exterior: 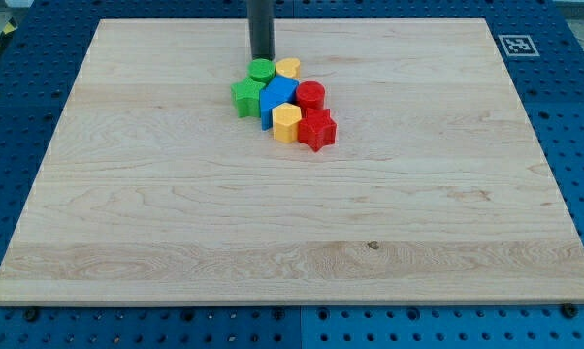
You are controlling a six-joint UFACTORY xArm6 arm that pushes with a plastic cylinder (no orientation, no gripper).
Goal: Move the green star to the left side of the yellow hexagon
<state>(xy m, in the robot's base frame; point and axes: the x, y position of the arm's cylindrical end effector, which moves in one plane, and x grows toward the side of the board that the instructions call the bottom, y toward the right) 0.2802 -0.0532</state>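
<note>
The green star [244, 97] lies at the left of a tight cluster of blocks near the top middle of the wooden board [176, 223]. The yellow hexagon [286, 123] sits at the cluster's bottom, to the right of and below the star, with a blue block [276, 98] between them. My tip [262, 57] stands just above the cluster, right behind a green round block [261, 70], above and slightly right of the star.
A yellow heart-like block [288, 68] lies right of the green round block. A red round block [310, 95] and a red star [316, 128] form the cluster's right side. A marker tag [516, 45] sits beyond the board's top right corner.
</note>
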